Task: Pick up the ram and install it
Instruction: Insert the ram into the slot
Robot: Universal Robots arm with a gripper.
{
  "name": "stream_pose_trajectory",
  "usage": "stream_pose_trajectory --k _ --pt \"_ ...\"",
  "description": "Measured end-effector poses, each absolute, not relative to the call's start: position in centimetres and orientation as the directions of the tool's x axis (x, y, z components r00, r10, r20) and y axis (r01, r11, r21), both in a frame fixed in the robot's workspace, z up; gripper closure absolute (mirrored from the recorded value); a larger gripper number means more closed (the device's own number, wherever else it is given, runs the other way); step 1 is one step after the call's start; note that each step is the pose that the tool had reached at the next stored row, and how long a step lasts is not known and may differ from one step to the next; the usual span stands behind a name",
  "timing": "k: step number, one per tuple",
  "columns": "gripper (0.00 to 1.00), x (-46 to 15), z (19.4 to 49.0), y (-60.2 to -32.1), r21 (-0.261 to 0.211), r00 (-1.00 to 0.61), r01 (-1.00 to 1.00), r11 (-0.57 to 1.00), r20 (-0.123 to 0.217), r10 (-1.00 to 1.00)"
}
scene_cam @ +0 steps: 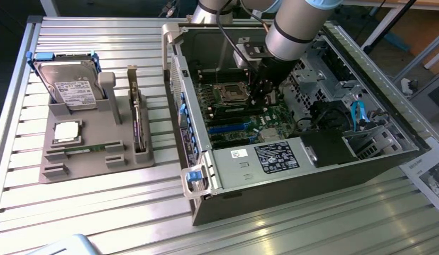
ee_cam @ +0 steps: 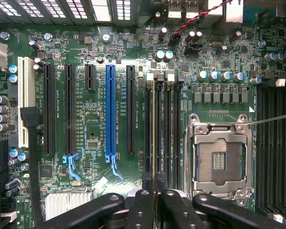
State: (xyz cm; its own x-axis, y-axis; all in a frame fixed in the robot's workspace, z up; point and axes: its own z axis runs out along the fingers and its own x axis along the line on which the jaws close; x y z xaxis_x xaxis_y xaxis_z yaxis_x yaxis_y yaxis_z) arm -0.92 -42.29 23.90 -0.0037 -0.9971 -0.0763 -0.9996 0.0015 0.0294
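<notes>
Gripper (ee_cam: 154,193) fingers clamped on the ram (ee_cam: 153,124), held edge-on inside PC case (scene_cam: 241,183) over the mobo. Ram lines up w/ DIMM slots (ee_cam: 170,124) beside CPU socket (ee_cam: 220,160). Can't tell if it's seated.

- The table (scene_cam: 99,212) is made of ribbed metal slats; they run from the exterior view's left to its right
- A grey holder (scene_cam: 99,133) lies flat on the slats toward the exterior view's left
- An open computer case (scene_cam: 297,186) lies on its side near the holder, not touching it
- A printed sheet (scene_cam: 429,178) lies by the case's corner at the exterior view's right edge
- A pale object (scene_cam: 64,245) sits at the near edge, cut off; I cannot tell what it is
</notes>
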Motion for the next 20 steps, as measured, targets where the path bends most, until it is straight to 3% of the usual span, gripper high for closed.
stream_pose_trajectory --k 20 --pt "0.88 -0.98 23.83 -42.29 0.029 -0.01 -1.0 0.008 -0.076 -0.997"
